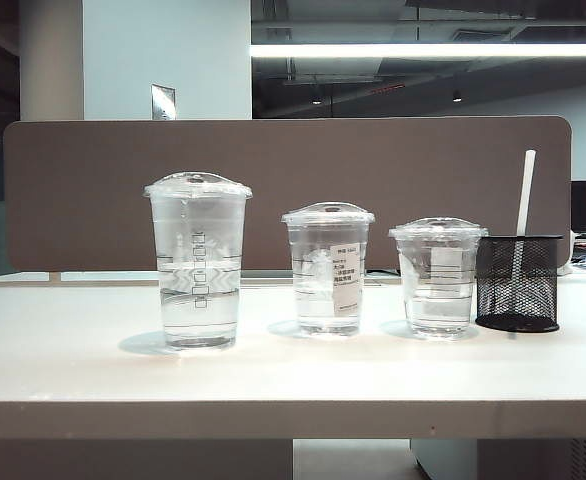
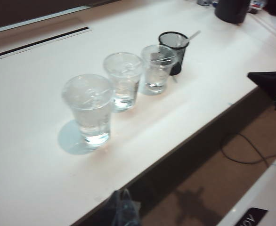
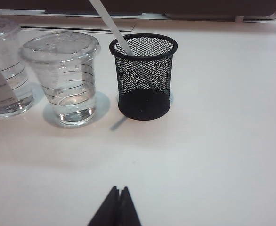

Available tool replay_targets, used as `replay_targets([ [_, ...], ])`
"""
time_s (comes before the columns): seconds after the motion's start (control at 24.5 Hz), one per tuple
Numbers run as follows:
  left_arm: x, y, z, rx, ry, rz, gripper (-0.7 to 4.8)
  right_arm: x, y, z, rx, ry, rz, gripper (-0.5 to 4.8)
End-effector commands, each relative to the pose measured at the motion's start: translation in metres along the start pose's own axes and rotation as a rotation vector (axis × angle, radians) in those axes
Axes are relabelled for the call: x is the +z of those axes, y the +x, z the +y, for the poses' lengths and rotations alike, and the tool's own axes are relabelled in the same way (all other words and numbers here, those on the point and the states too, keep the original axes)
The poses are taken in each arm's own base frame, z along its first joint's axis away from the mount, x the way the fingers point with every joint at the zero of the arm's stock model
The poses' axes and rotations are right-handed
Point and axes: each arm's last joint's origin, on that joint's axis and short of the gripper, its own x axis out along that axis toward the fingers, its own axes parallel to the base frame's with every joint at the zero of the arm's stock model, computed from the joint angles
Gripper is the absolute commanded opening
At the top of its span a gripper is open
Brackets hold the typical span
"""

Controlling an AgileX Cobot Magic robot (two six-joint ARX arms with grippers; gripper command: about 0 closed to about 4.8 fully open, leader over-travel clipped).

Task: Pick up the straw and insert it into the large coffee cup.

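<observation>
On the white table (image 1: 73,360) three lidded clear cups stand in a row, then a black mesh holder (image 1: 517,283) at the right end of the exterior view. The large coffee cup (image 1: 198,260) is leftmost there, tallest, part-filled with clear liquid, a column of small printed squares down its side. Next comes the medium cup (image 1: 328,268) with a white label, then the short cup (image 1: 438,276), just beside the holder. The straw (image 1: 524,195) stands in the holder, leaning a little, well apart from the large coffee cup.

Neither of my arms shows in the exterior view. My right wrist view gives the holder close up, straw slanting out over the rim, short cup next to it, and my right gripper (image 3: 116,207) low in frame, its dark tips pressed together, holding nothing, hovering above bare table short of the holder. My left wrist view looks along the whole row from the large cup's end. My left gripper (image 2: 121,209) is a blurred dark shape over the table's front edge; its jaws are shut on nothing. Floor and a cable (image 2: 244,150) show only here.
</observation>
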Motion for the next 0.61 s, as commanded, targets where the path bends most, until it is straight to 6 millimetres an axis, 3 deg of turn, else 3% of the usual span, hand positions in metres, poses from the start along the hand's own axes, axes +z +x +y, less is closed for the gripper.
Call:
replay_targets([
  [0.04,0.000,-0.001,0.003,0.107,0.006,0.002,-0.02,0.002,-0.001,0.000,0.009,0.002,-0.007,-0.01],
  [0.16,0.002,-0.001,0.004,0.132,0.009,-0.010,-0.02,0.011,-0.001,0.000,0.003,0.107,-0.094,-0.01],
  [0.29,0.005,-0.001,0.004,0.128,0.013,-0.040,-0.02,0.045,-0.014,-0.001,-0.024,0.135,-0.265,-0.04],
  [0.37,0.007,-0.001,0.004,0.130,0.019,-0.059,-0.02,0.095,-0.043,-0.003,-0.180,-0.026,-0.412,-0.04],
  [0.49,0.007,-0.001,0.004,0.134,0.020,-0.061,-0.02,0.149,-0.072,-0.004,-0.334,-0.406,-0.476,-0.04],
  [0.61,0.007,-0.001,0.004,0.134,0.023,-0.060,-0.02,0.217,-0.080,-0.007,-0.469,-0.465,-0.513,-0.04],
])
